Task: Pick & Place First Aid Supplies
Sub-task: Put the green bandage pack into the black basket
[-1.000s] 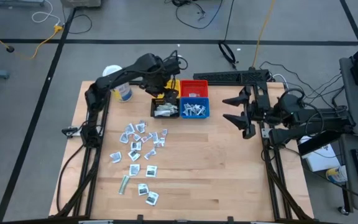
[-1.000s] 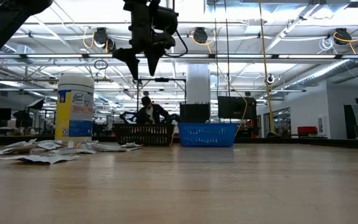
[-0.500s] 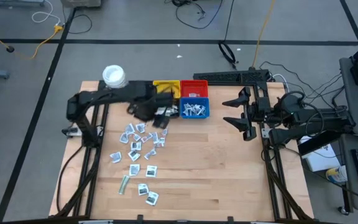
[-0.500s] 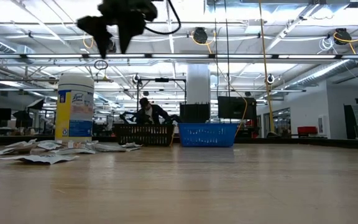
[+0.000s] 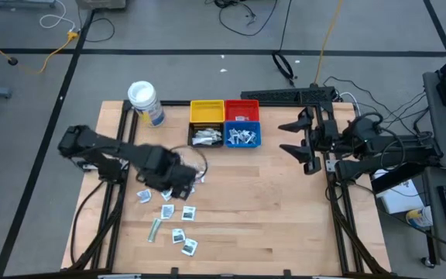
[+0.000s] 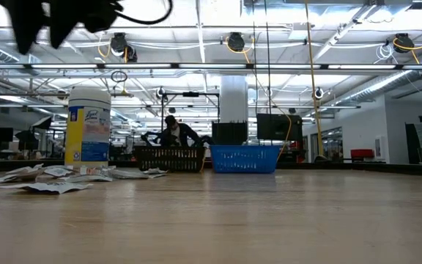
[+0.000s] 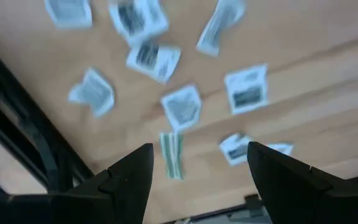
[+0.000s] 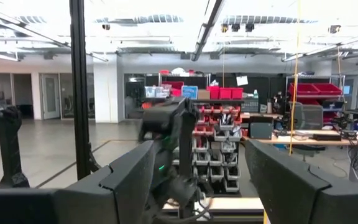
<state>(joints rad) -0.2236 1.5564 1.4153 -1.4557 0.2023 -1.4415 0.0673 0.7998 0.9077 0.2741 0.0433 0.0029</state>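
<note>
high view: the left claw [image 5: 178, 183] is hanging open and empty over the scattered first aid supplies [image 5: 170, 203] near the desk's [image 5: 285, 217] left edge; the right claw [image 5: 294, 140] is waiting open at the right edge. left wrist view: the fingers [image 7: 129, 180] are standing apart above the packets [image 7: 182, 106].

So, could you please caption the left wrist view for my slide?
Open left pincer hovering above scattered first aid packets on the wooden table.
</note>
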